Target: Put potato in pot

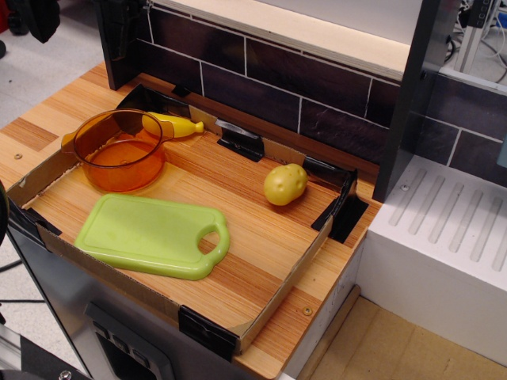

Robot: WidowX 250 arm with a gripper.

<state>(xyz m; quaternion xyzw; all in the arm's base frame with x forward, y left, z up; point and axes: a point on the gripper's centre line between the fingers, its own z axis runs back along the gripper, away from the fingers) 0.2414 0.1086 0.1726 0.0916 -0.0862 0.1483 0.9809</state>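
Note:
The potato [284, 184] is a small yellowish-tan lump with dark spots, lying on the wooden counter at the right of the cardboard-walled area. The pot [119, 150] is a round translucent orange pot with small side handles, standing at the left, and it looks empty. They lie well apart, with bare wood between them. The gripper's black fingers show at the top left of this view.
A flat green cutting board [154, 235] lies in front of the pot. A yellow banana [176, 125] lies behind the pot by the dark tiled back wall. Low cardboard walls [289, 283] with black clips ring the work area. A white ribbed drainboard [451, 237] stands to the right.

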